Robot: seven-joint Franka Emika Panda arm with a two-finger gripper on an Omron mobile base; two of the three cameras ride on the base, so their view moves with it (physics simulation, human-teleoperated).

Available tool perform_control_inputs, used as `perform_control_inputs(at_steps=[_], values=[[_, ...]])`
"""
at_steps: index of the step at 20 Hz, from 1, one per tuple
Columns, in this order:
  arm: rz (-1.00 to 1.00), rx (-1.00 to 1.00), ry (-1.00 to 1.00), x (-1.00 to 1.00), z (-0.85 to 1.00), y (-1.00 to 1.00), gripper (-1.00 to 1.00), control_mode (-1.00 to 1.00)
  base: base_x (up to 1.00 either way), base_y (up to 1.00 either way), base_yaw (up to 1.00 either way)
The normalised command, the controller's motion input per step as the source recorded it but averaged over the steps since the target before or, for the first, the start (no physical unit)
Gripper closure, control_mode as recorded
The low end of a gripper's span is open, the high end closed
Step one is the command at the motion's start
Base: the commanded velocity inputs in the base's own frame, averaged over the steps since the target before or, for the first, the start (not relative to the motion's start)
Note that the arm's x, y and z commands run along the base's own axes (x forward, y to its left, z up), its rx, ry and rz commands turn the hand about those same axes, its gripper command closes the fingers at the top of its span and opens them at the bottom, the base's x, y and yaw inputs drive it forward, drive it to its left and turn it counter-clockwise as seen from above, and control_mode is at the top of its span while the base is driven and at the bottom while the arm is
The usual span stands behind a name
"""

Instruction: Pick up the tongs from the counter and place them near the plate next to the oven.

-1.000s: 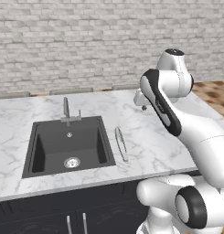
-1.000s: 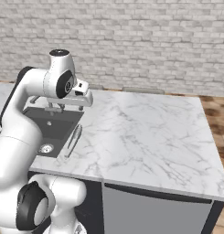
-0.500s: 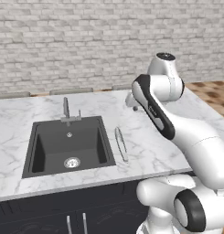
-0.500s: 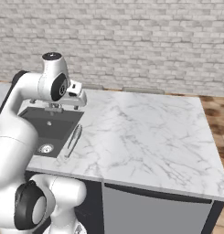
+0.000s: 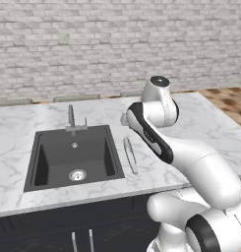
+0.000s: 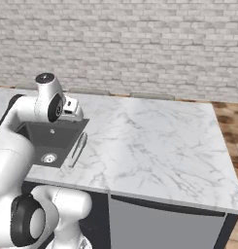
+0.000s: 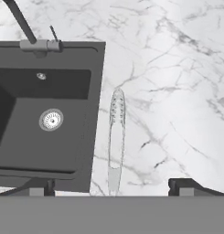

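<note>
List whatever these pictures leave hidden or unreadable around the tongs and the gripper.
- Gripper: hand view, fingers cut by the bottom band; base views, the arm's own body covers it.
- Tongs: hand view, near end cut by the same band.
- Faucet: hand view, spout cut by the top edge.

The tongs (image 5: 130, 155) (image 6: 78, 149) (image 7: 115, 140) are long, slim and silvery, lying flat on the white, grey-veined marble tabletop (image 5: 200, 123) (image 6: 154, 141) (image 7: 177, 82) just beside the black sink's right edge and parallel to it, their arms close together.
</note>
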Motion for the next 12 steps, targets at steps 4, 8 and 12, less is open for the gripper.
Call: perform_control_inputs(at_steps=[4,8,12], values=[[-0.03,-0.08,0.01,0.22,-0.4,0.0,-1.0,-1.0,0.0,0.0,0.0],[-0.03,-0.07,0.1,0.43,-0.51,0.0,-1.0,-1.0,0.0,0.0,0.0],[-0.01,-0.01,0.08,0.47,-0.51,0.0,-1.0,-1.0,0.0,0.0,0.0]])
